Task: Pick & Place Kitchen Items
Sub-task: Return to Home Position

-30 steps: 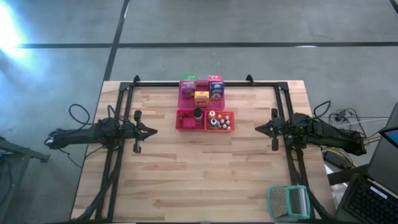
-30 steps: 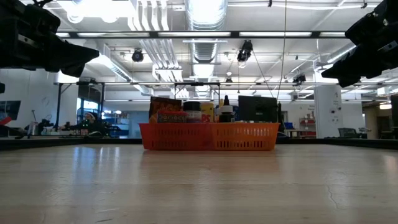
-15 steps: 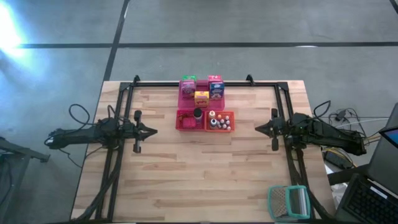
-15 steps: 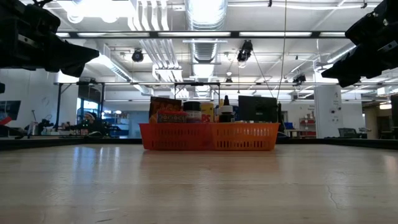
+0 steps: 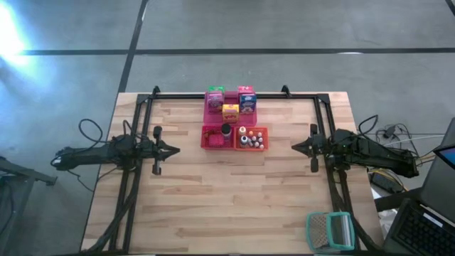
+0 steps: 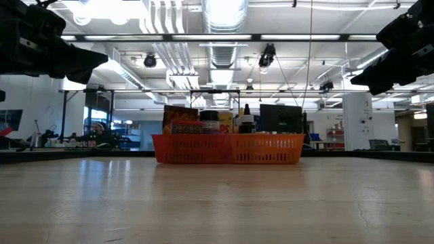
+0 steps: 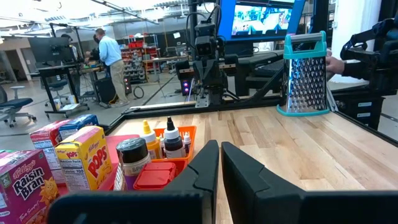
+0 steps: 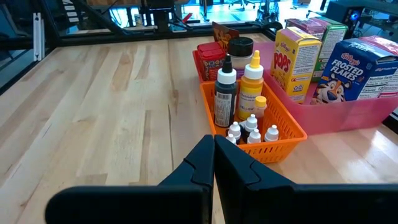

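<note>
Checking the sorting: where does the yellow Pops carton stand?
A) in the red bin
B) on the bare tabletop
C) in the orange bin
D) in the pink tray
D: the Pops carton stands inside the pink tray, along with the Frosted Flakes carton.

Left wrist view: the pink carton (image 7: 22, 186) reads "Kellogg's RAISIN BRAN". The yellow carton (image 7: 84, 158) just beside it reads "Kellogg's" and "POPS".

Right wrist view: the yellow carton reads "POPS" on its front face. The blue carton (image 8: 351, 65) next to it reads "Kellogg's FROSTED FLAKES".

High view: these cartons stand at upper centre of the frame, but their print cannot be read there. The labels on the bottles (image 8: 225, 93) are too small to read.
</note>
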